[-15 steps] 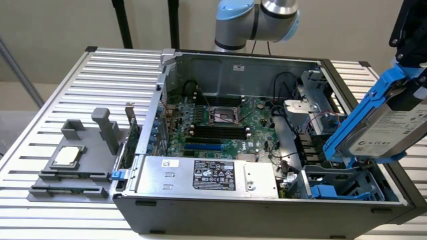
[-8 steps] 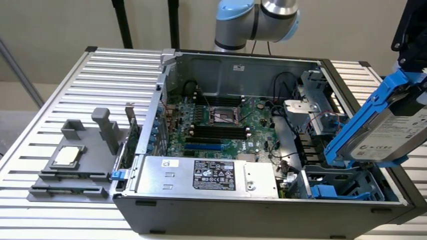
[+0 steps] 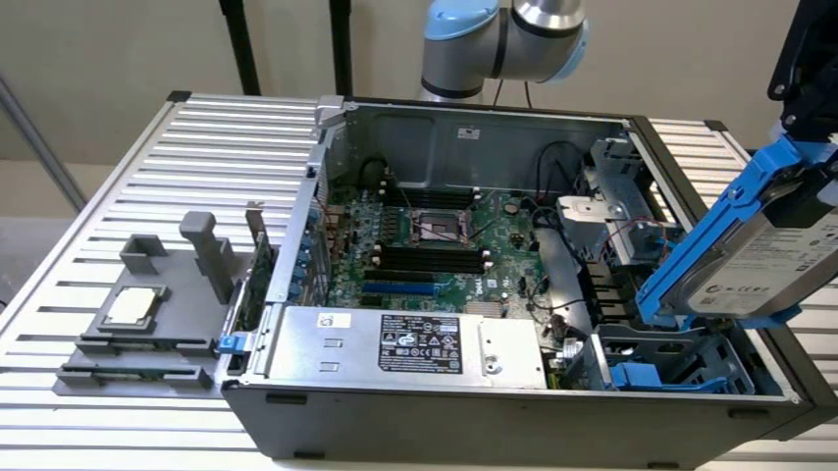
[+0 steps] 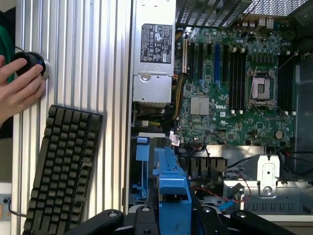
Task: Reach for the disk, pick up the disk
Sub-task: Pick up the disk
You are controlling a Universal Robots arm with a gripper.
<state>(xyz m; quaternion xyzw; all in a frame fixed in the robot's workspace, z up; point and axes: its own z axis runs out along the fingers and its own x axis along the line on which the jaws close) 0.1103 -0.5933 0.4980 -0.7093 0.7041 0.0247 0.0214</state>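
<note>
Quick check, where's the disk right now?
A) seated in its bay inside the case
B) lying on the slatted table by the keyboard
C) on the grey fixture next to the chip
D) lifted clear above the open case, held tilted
D: the exterior view shows the disk in its blue carrier raised above the case, tilted at the exterior view's right, with the gripper shut on it.

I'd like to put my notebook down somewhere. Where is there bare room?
The ribbed silver metal table is bare behind the grey plastic fixture, left of the open black computer case in the exterior view. Inside the case it is crowded.
</note>
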